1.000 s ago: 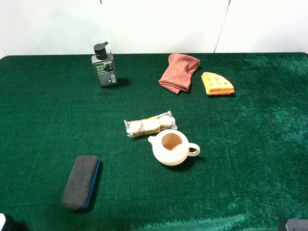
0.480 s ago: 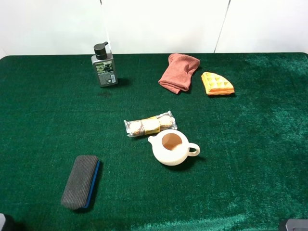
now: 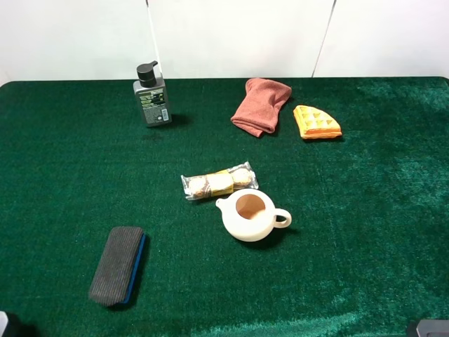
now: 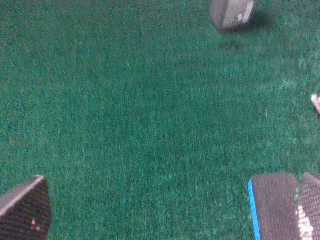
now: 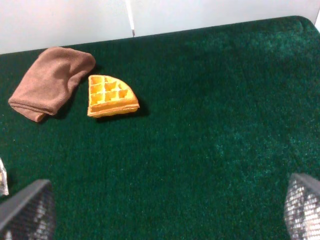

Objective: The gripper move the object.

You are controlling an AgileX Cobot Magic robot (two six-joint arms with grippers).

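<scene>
The cream-white lidless teapot point(image 3: 249, 216) stands upright near the middle of the green table, spout to the left and handle to the right. It does not show in either wrist view. My left gripper point(image 4: 167, 215) is open and empty over bare cloth, far to the teapot's left. Only its two dark fingertips point(image 4: 25, 210) show. My right gripper point(image 5: 165, 212) is open and empty too, with its fingertips point(image 5: 302, 205) wide apart, far to the teapot's right. In the high view only slivers of the arms show at the bottom corners.
A clear-wrapped snack packet point(image 3: 219, 181) lies just behind the teapot. A dark eraser with a blue edge point(image 3: 117, 265) point(image 4: 275, 205) lies front left. At the back are a pump bottle point(image 3: 152, 95) point(image 4: 232, 12), a folded pink cloth point(image 3: 261, 104) point(image 5: 50, 82) and a waffle piece point(image 3: 316, 122) point(image 5: 111, 95).
Nothing on the table has moved. The sliver of the left arm at the bottom left corner has shifted slightly.
</scene>
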